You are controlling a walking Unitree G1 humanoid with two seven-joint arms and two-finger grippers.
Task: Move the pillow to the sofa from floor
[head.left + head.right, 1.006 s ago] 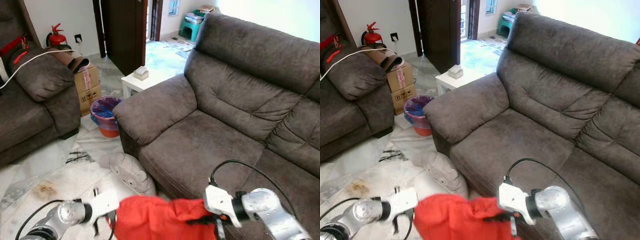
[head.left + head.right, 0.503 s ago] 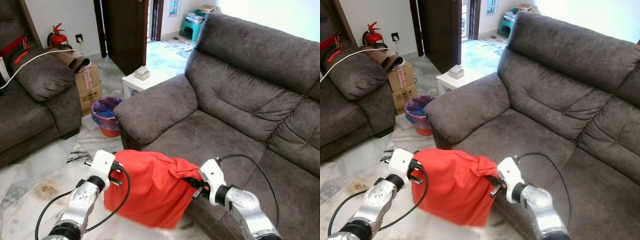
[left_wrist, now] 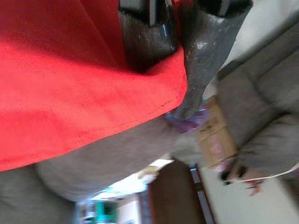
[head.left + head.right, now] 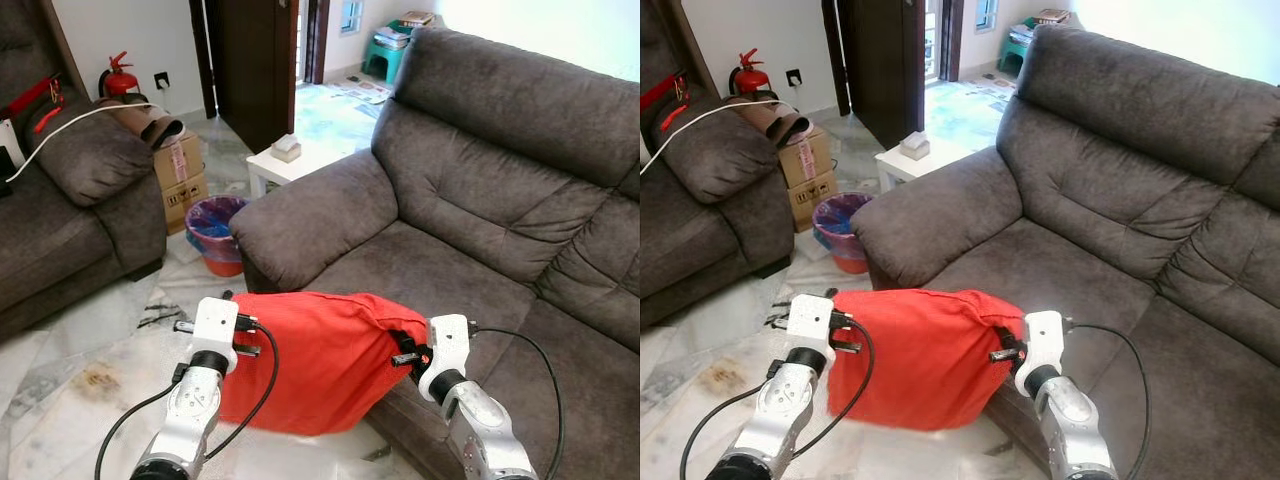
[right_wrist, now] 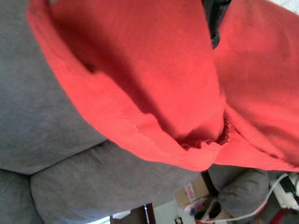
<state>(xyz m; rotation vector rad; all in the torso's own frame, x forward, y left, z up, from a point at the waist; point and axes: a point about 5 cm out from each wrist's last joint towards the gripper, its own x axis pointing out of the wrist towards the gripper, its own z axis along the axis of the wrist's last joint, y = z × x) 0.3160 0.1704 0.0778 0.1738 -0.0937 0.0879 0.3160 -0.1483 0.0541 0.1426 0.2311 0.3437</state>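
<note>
Red pillow: plain cloth, slack, sagging below; pinched at opposite ends by left gripper and right gripper, before grey sofa.

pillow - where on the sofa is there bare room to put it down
The sofa seat cushion, bordered by the armrest and backrest, is bare, as is the next cushion. The red pillow hangs between left gripper and right gripper, at the seat's front edge. Floor beside the armrest is crowded: bin, box.
</note>
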